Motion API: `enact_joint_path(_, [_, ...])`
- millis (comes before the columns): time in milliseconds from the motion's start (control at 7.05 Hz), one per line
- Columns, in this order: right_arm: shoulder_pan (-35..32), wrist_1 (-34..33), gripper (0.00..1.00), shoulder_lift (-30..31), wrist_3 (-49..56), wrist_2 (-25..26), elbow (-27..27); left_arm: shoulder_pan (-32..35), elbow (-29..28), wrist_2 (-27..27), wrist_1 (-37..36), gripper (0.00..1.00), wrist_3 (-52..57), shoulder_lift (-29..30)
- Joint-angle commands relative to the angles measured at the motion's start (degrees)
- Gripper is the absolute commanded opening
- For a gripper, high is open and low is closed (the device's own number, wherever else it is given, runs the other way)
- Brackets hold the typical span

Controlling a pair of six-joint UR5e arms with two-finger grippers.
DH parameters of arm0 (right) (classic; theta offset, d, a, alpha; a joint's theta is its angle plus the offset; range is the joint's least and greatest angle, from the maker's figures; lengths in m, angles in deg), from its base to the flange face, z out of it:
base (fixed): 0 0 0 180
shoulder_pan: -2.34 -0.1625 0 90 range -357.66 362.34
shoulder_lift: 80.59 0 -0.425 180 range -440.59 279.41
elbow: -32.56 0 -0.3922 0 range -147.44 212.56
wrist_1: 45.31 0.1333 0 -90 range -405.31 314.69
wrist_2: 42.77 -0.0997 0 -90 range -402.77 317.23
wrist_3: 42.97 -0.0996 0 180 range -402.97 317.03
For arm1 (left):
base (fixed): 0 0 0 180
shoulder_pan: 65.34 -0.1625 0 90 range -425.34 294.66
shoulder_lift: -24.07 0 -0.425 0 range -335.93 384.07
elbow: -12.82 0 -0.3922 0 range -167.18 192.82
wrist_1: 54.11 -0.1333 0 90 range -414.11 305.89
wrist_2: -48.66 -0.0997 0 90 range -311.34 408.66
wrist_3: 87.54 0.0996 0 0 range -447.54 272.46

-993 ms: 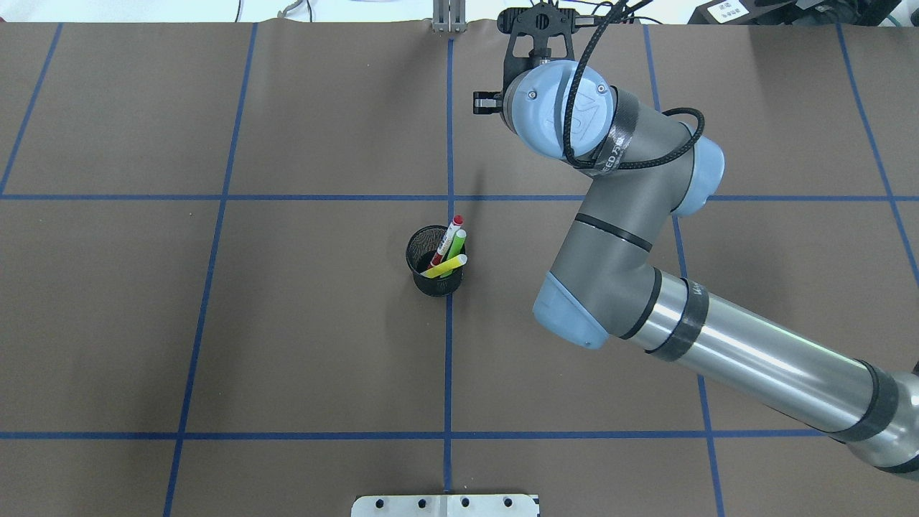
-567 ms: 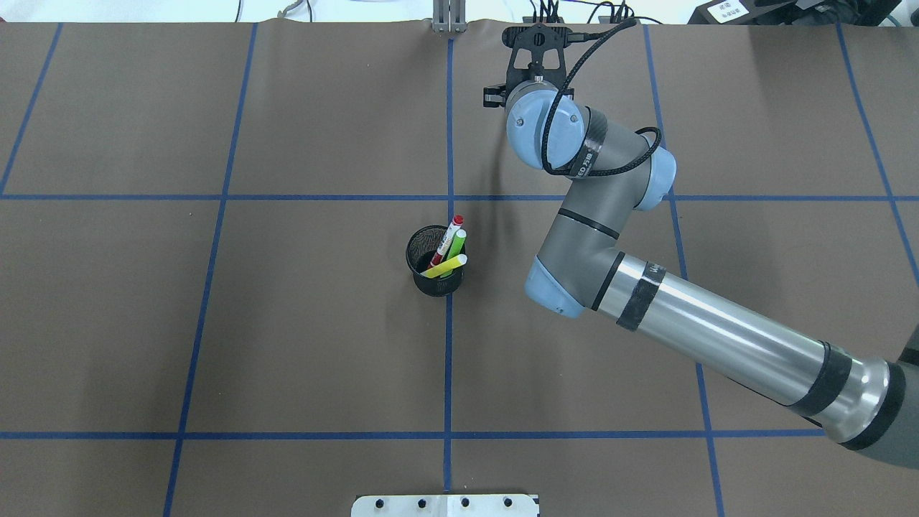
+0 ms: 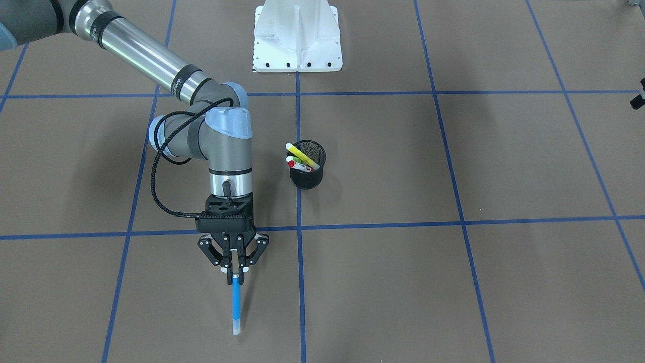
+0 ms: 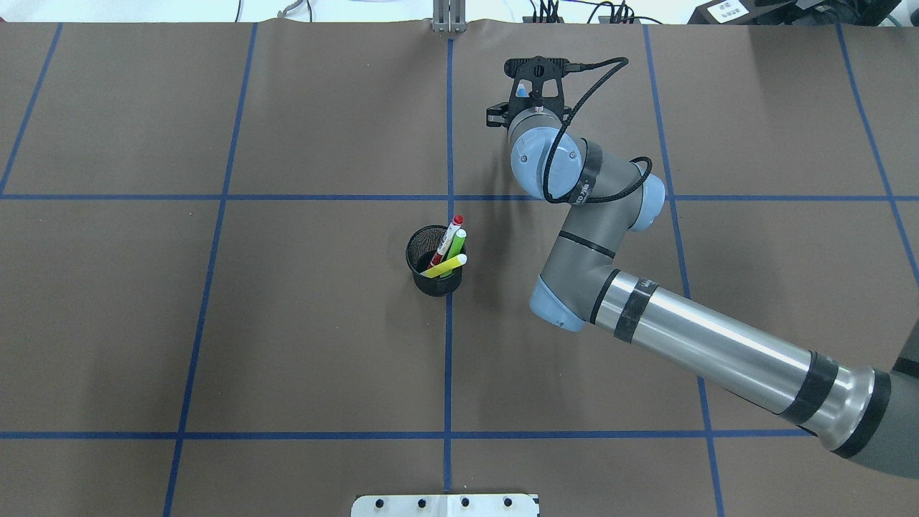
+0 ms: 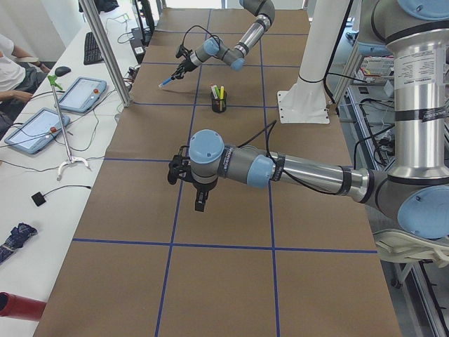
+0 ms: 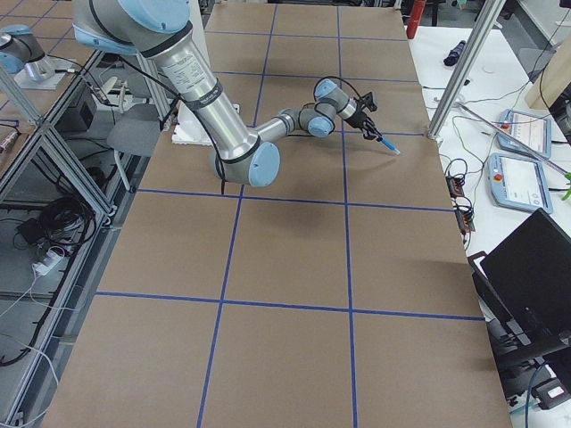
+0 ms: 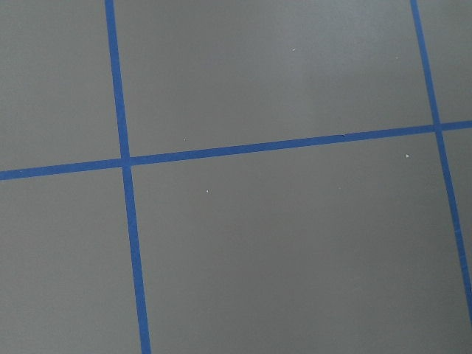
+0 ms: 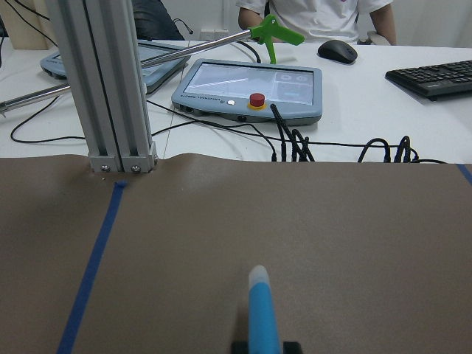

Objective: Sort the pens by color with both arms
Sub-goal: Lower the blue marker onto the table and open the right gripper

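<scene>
1. Cup (image 4: 431, 283): mid-table, on the centre tape line. We count three pens in it: red pen (image 4: 450, 237), green pen (image 4: 455, 244) and yellow pen (image 4: 445, 267). All three lean away from the base and towards our right.

2. Left claw (image 5: 200, 202): off to our left, over bare table (image 3: 453, 282), well apart from the cup. It shows only in the side view, and it is spread wide open.

3. Right claw (image 3: 233, 268): beyond the cup and on its right. The wrist is pitched forward and down. The fingers are pinched on one end of the blue pen (image 3: 235, 302).

4. Blue pen: its long axis runs straight on from the right claw, away from the base towards the far edge, and slopes downward. The pale tip is the lowest point and lies close to the table. We cannot tell whether it touches.

Note: we judge that the blue pen is about to be laid down, lowered along that axis with the tip meeting the table first. Of the two arms, the right is the nearer to the cup for the next pen.
</scene>
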State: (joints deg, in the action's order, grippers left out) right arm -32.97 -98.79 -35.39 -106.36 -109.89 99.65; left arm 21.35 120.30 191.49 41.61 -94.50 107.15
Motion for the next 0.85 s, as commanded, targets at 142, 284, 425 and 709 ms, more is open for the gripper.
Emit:
enact_joint_path(142, [0.77,0.83,0.49,2.77,0.28,-0.21,2.76,-0.38,-0.26,0.00,0.00,1.00,-4.16,1.89])
enact_joint_path(284, [0.77,0.83,0.74,4.26,0.28,-0.64,4.17,-2.12,0.00,0.00,0.00,1.00,-9.77,3.12])
enact_joint_path(425, [0.77,0.74,0.92,4.19,0.11,-1.08,4.36,-4.75,0.01,-0.44,-0.09,1.00,-13.22,4.79])
enact_joint_path(709, [0.51,0.57,0.98,8.64,0.54,-5.53,12.04,-9.84,0.09,-2.19,-0.26,1.00,-24.53,9.18])
